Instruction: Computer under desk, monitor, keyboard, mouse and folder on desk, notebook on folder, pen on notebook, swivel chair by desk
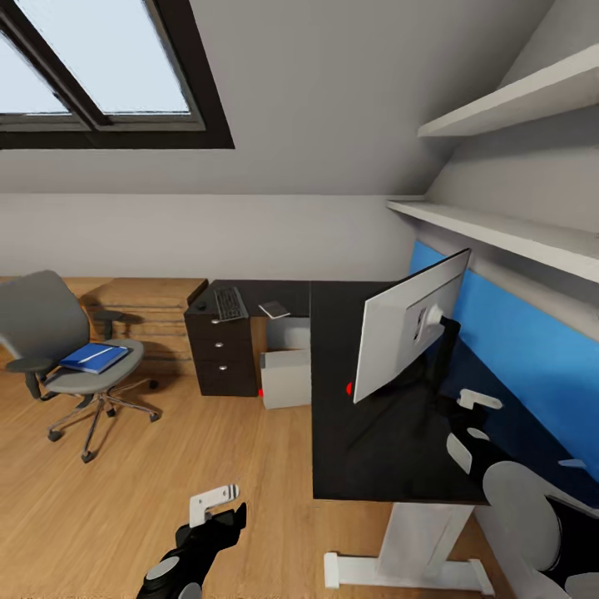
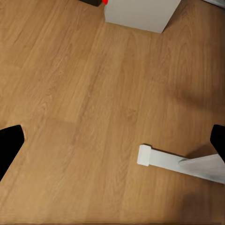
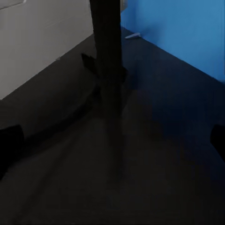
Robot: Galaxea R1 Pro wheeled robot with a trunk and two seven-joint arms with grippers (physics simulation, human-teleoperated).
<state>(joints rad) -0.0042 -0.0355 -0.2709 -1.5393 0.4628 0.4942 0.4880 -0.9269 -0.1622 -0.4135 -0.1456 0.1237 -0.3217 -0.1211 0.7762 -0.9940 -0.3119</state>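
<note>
Monitor (image 1: 409,323) stands on the desk (image 1: 366,449) at my two o'clock; folder (image 1: 94,357) lies on the swivel chair (image 1: 50,333) at ten. I see both claws, left gripper (image 1: 218,505) and right gripper (image 1: 476,416), spread apart, empty.

We see the tabletop (image 1: 374,449) glossy black, faintly mirroring the monitor (image 1: 408,333) | monitor back smooth matt silver-grey | floor (image 1: 166,491) light wood, visible grain | swivel chair (image 1: 66,349) grey cloth padding, shiny chrome base | folder (image 1: 93,358) on its seat smooth blue | computer (image 1: 285,378) beside the drawers plain matt grey
</note>
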